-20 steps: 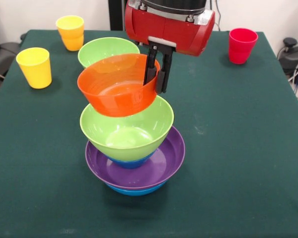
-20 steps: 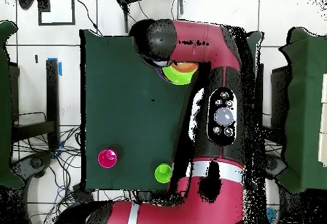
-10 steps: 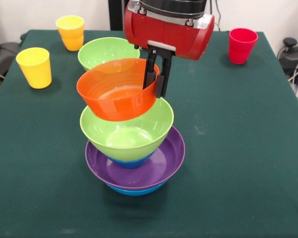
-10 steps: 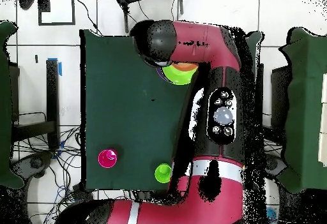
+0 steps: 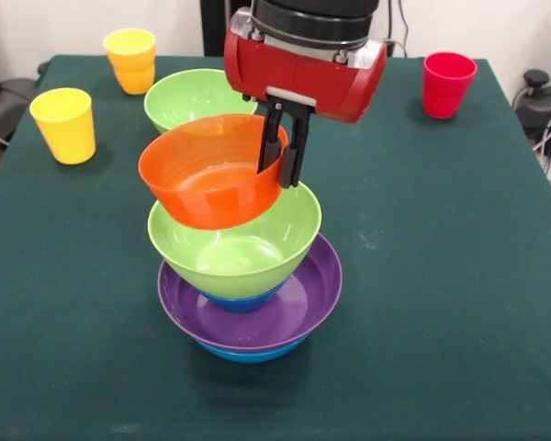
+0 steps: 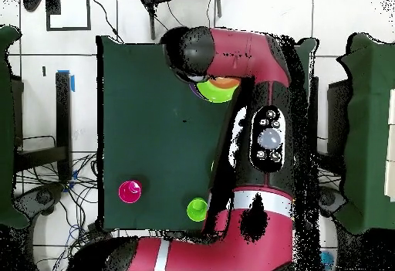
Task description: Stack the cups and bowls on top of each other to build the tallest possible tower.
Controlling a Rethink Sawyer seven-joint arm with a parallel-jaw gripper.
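The gripper was clamped on the right-hand rim of the small orange bowl, one finger inside the wall and one outside. The bowl hung tilted directly above the tower, low over its top light green bowl, apparently almost centred. The arm came straight down from above, wrist vertical.

Dk green cloth table, white tile floor w/ cables, pale wall behind.

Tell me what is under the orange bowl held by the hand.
Under the orange bowl sits a light green bowl, then a blue bowl, a purple bowl and another blue one. Their bases are hidden.
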